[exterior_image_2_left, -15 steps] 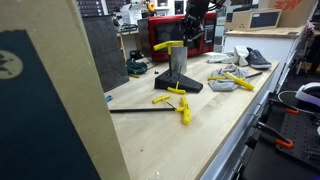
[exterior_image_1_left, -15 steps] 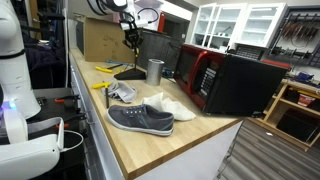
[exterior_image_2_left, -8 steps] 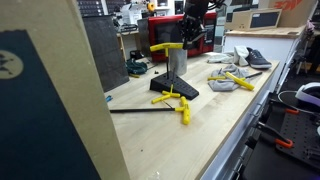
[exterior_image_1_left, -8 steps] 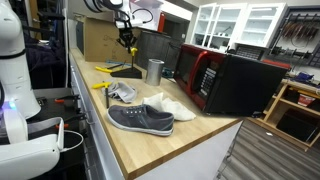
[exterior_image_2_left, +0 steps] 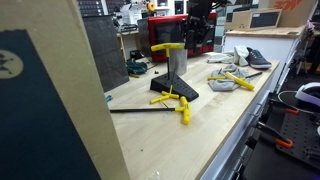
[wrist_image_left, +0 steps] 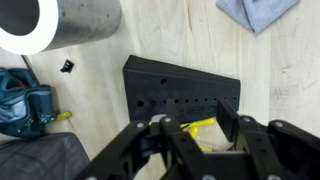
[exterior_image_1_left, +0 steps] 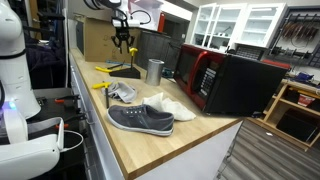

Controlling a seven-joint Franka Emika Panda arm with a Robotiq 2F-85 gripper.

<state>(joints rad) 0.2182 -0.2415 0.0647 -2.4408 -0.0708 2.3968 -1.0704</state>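
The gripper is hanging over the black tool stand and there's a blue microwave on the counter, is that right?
Not quite: the microwave is red, not blue, as an exterior view shows. The gripper does hang over the black tool stand.

Matt black plastic base [wrist_image_left: 172,88], brushed metal cup [wrist_image_left: 82,22], grey cloth [wrist_image_left: 258,12], smooth pale wood tabletop [wrist_image_left: 282,75]

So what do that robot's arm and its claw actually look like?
The arm is built of smooth, rounded white segments, with a thin black cable looping beside the wrist in an exterior view. The gripper is matte black metal throughout. It has two flat fingers carried on hinged linkage bars, seen clearest in the wrist view. No readable markings show.
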